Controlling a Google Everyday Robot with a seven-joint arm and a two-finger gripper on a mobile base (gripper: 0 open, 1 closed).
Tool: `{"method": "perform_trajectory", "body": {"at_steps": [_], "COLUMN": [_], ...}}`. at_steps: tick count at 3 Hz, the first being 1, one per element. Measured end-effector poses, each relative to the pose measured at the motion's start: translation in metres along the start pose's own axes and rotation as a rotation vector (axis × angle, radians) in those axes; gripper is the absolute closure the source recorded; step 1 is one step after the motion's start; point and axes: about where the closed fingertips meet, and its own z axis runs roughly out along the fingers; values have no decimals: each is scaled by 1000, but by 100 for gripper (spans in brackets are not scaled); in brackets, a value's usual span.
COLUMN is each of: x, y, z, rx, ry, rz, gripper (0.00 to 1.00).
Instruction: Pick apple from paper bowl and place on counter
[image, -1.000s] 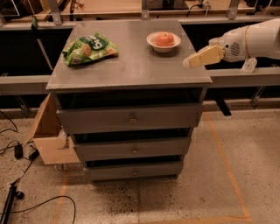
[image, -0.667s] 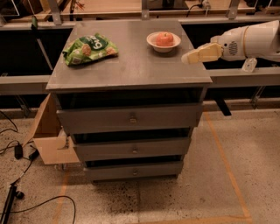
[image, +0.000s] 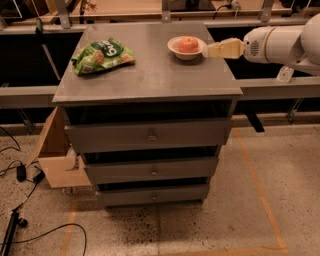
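The red-orange apple (image: 188, 44) lies in the white paper bowl (image: 176, 49) at the back right of the grey counter (image: 150, 75). My gripper (image: 208, 49) reaches in from the right on a white arm, its tan fingers pointing left. Its tip is just right of the bowl's rim, above the bowl's height. It holds nothing that I can see.
A green snack bag (image: 102, 55) lies at the back left of the counter. The cabinet has three shut drawers (image: 150, 135). A cardboard box (image: 55, 152) and cables lie on the floor at the left. A wooden surface (image: 130, 7) runs behind.
My gripper has moved left and back toward the bowl, from beside the counter's right edge to next to the bowl's rim. The apple and bowl have not moved.
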Motion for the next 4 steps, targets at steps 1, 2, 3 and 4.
{"method": "perform_trajectory", "body": {"at_steps": [1, 2, 3, 4], "x": [-18, -36, -49, -46], "y": [-23, -43, -50, -47], "z": [23, 52, 87, 126], "rx": [86, 119, 99, 33], "ry": [-61, -85, -91, -78], "rz": [-13, -46, -67, -37], "gripper": [0, 0, 0, 16]}}
